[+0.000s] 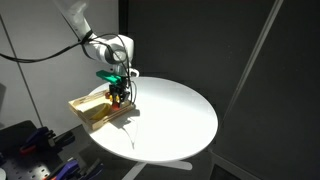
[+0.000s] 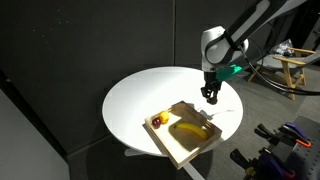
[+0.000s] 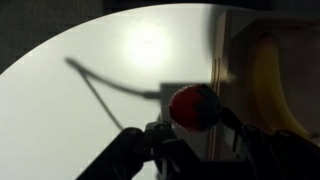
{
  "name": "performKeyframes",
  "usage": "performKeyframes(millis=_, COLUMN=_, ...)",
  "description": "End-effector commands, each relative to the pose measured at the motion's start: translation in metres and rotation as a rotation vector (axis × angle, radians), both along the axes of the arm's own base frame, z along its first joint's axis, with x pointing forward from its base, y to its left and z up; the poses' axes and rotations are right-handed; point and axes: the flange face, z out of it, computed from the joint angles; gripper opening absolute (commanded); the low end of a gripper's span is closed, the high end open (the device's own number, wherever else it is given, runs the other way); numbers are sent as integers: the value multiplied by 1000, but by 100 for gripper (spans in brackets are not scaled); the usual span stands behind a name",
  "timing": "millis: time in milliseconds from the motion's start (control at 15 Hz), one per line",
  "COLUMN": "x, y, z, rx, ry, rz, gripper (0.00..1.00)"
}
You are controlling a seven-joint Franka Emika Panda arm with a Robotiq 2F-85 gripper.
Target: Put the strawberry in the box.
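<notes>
In the wrist view a small red strawberry (image 3: 192, 105) sits between the dark fingers of my gripper (image 3: 193, 118), which is shut on it. The box is a shallow light-wood tray (image 2: 172, 146) on the white round table, also seen in an exterior view (image 1: 88, 112). In both exterior views the gripper (image 2: 208, 96) (image 1: 118, 96) hangs well above the table at the tray's edge. The strawberry is too small to make out in those views. In the wrist view the tray's wall (image 3: 222, 60) runs right beside the strawberry.
A yellow banana (image 2: 188, 130) (image 3: 268, 80) lies inside the tray, and two small round fruits, one orange and one dark red, sit in one corner. The round table (image 2: 140, 95) has bare white surface beyond the tray. Dark curtains surround it, with clutter at the frame edges.
</notes>
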Motion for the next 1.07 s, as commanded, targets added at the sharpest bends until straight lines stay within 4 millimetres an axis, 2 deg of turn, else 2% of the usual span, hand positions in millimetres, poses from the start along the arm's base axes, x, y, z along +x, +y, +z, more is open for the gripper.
performKeyframes(millis=0, x=16, y=19, z=-10, rx=0, ry=-4, rz=-23, gripper=27)
performKeyframes(millis=533, x=37, y=54, z=-27, rx=18, ry=-69, rz=-45, gripper=27)
performKeyframes(millis=800, x=41, y=62, z=-29, rx=38, ry=-115, rz=-42, gripper=27)
performKeyframes(millis=1000, x=43, y=61, z=-28, rx=45, ry=-142, rz=-45, gripper=27)
